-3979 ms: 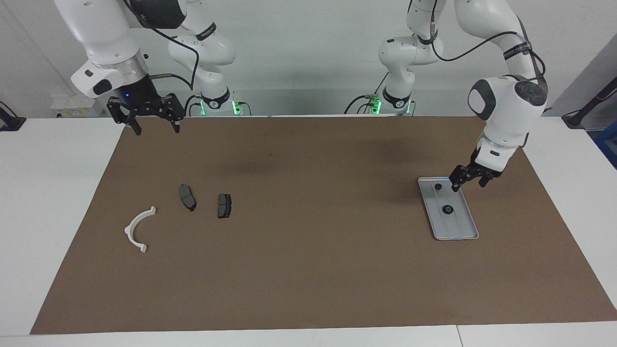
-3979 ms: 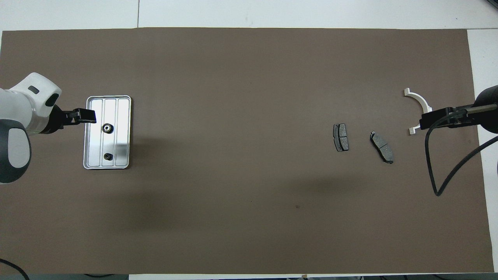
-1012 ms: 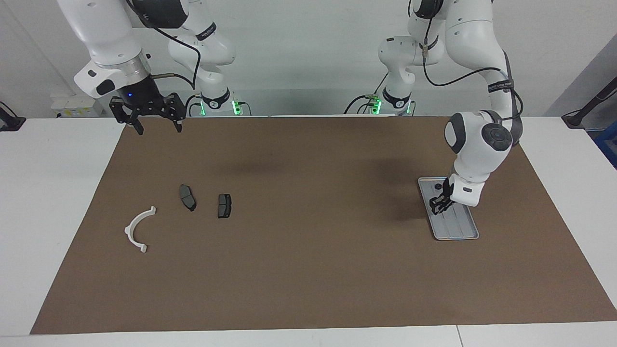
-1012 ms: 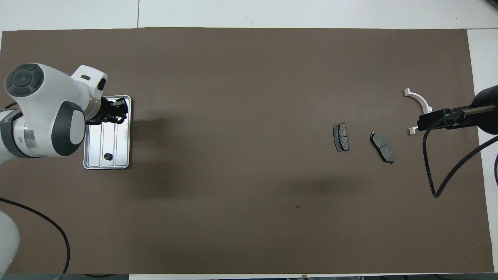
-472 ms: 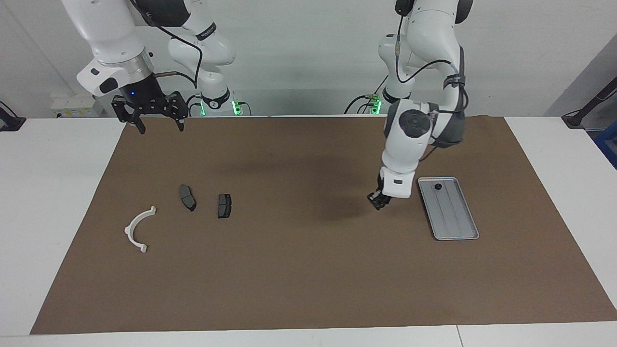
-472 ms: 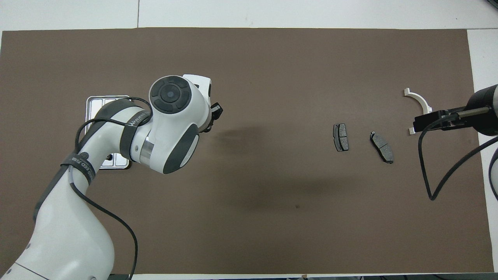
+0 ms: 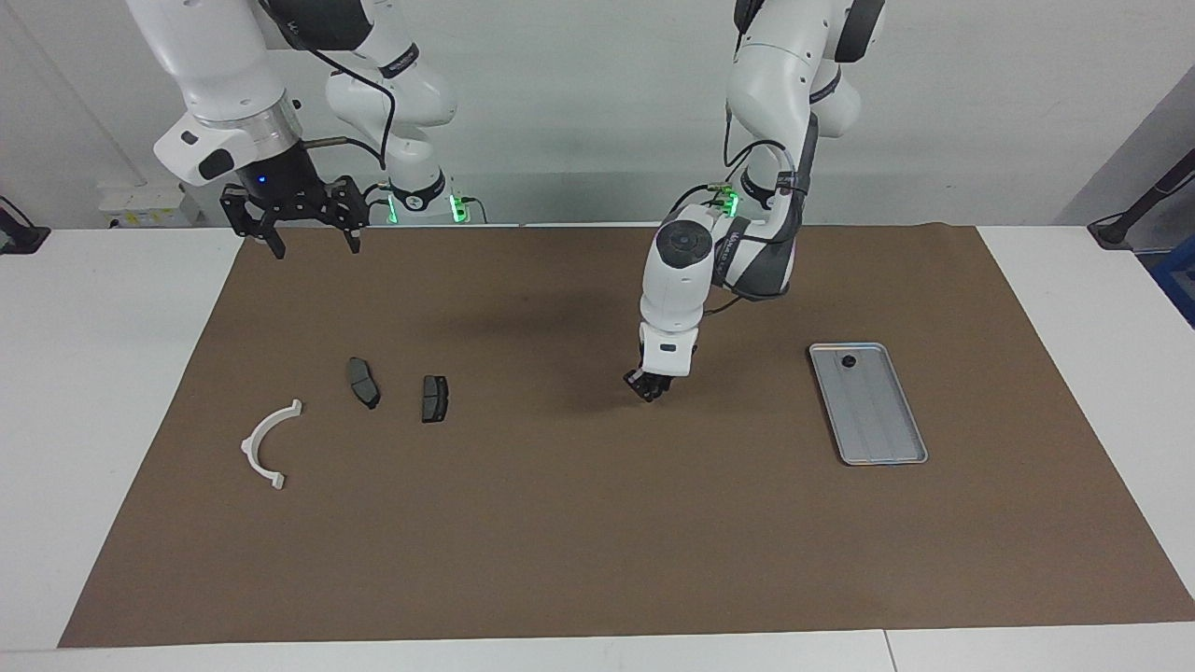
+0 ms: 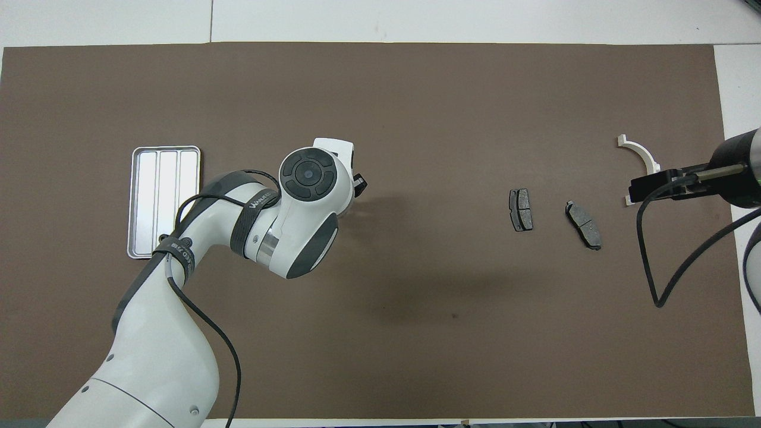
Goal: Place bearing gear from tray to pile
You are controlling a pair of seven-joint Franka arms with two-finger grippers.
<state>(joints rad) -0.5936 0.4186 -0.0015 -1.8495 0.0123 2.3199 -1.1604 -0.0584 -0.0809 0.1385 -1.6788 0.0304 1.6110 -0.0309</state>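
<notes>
The silver tray (image 7: 878, 420) (image 8: 160, 178) lies toward the left arm's end of the mat, with one small dark bearing gear (image 7: 848, 360) on its end nearer the robots. My left gripper (image 7: 649, 385) (image 8: 358, 181) hangs low over the middle of the mat, between tray and pile, shut on a second small dark bearing gear that its fingers mostly hide. The pile lies toward the right arm's end: a white half-ring bracket (image 7: 266, 443) (image 8: 639, 151) and two dark brake pads (image 7: 363, 382) (image 7: 434, 398). My right gripper (image 7: 310, 245) (image 8: 645, 189) waits open, raised over the mat's edge by its base.
A brown mat (image 7: 597, 523) covers most of the white table (image 7: 103, 373). In the overhead view the left arm's elbow covers the tray's nearer corner. The right arm's black cable (image 8: 660, 261) hangs over the mat beside the pile.
My left gripper has lifted one bearing gear off the tray and carried it sideways toward the pile, now over the mat's middle. The right arm has barely moved.
</notes>
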